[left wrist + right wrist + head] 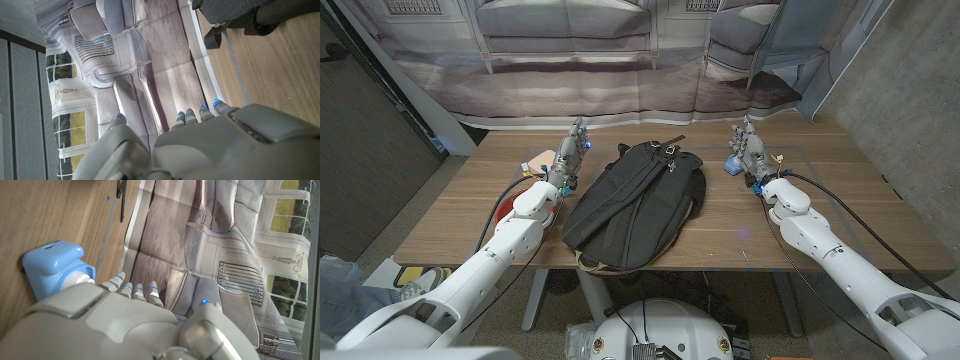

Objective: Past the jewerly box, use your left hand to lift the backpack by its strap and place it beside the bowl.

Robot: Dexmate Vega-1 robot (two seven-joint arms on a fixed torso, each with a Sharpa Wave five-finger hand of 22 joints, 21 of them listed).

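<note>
Black backpack (634, 205) lies mid-table, its lower edge overhanging the front. The left hand (570, 158) stands just beside it, fingers apart, holding nothing. The red bowl (510, 208) is mostly hidden under the left arm. The right hand (752, 152), also empty, half covers a blue object (52, 270).

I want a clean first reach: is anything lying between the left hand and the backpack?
Nothing visible does. The left hand is raised just beside the black backpack, at its left edge near the far end, with only bare table between them.
</note>
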